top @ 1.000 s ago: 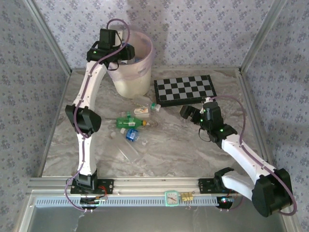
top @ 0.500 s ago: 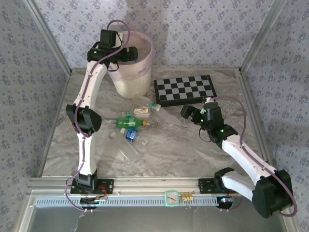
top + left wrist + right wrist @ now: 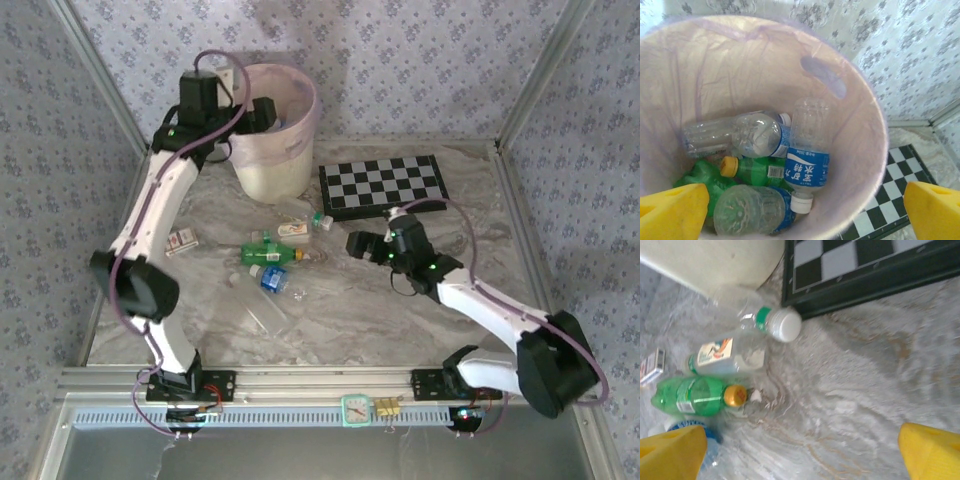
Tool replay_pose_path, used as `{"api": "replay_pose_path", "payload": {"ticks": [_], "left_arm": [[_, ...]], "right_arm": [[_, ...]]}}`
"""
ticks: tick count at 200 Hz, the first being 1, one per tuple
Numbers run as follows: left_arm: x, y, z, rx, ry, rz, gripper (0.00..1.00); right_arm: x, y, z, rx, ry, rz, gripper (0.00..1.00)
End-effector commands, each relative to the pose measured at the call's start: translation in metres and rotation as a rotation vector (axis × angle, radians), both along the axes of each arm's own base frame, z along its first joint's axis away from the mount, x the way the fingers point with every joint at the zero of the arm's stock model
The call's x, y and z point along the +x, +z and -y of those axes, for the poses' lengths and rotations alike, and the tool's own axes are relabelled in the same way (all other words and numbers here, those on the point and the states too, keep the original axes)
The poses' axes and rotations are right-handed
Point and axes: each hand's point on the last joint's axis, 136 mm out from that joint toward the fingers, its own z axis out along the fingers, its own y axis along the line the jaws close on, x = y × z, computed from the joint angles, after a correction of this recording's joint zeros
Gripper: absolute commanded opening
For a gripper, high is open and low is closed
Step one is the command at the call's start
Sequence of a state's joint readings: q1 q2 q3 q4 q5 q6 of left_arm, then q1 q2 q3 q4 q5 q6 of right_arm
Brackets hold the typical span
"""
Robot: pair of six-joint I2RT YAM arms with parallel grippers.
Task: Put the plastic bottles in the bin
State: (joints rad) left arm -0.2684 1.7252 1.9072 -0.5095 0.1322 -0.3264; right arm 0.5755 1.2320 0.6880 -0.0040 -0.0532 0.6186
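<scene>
Notably, at the counter's left a small carton lay alone; it was no part of your task.

Next, your left tool hung over the mouth of the bin, its fingers spread wide with nothing between them. Inside the liner lay several plastic bottles, clear and green together. I judged that arm to be at the release end of a drop. Its next move called for a straight lift off the rim before any swing, since the tool sat close to the bin's near wall.

In front of the bin the outstanding work lay in a loose cluster: a crushed clear bottle nearest you, a blue-labelled bottle, a green bottle, a labelled clear bottle and a white-capped bottle.

Your right tool stood low just right of that cluster, fingers apart and empty, facing it. I judged a pick to be its next step. The green bottle had bare counter on the tool's side; the white-capped bottle lay just beside the corner of the chessboard and near the bin's foot, leaving tight room there.

Rightward, the counter ran open to the frame rail.
</scene>
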Motion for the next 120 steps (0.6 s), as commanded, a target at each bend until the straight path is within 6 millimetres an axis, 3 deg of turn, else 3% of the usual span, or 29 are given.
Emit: {"api": "replay_pose_path", "payload": {"ticks": [1,27,47,81,111,120], "left_arm": [[-0.015,0.015,-0.009,-0.068,0.048,0.120,1.00],[-0.049,-0.012,-0.023,-0.092,0.083,0.114,1.00],[-0.074,-0.044,-0.036,-0.100,0.127,0.071,1.00],[-0.115,-0.101,-0.057,-0.131,0.210,-0.017,1.00],[-0.140,-0.153,-0.074,-0.131,0.284,-0.127,1.00],[-0.145,-0.167,-0.079,-0.133,0.312,-0.163,1.00]], "right_arm": [[-0.007,0.012,-0.049,-0.015,0.186,0.040,1.00],[-0.031,0.000,-0.098,-0.017,0.400,-0.010,1.00],[-0.052,-0.009,-0.128,-0.035,0.583,-0.071,1.00],[-0.068,-0.030,-0.147,-0.184,0.776,-0.089,1.00],[-0.076,-0.048,-0.153,-0.293,0.887,-0.108,0.99],[-0.071,-0.041,-0.161,-0.312,0.906,-0.081,0.98]]}}
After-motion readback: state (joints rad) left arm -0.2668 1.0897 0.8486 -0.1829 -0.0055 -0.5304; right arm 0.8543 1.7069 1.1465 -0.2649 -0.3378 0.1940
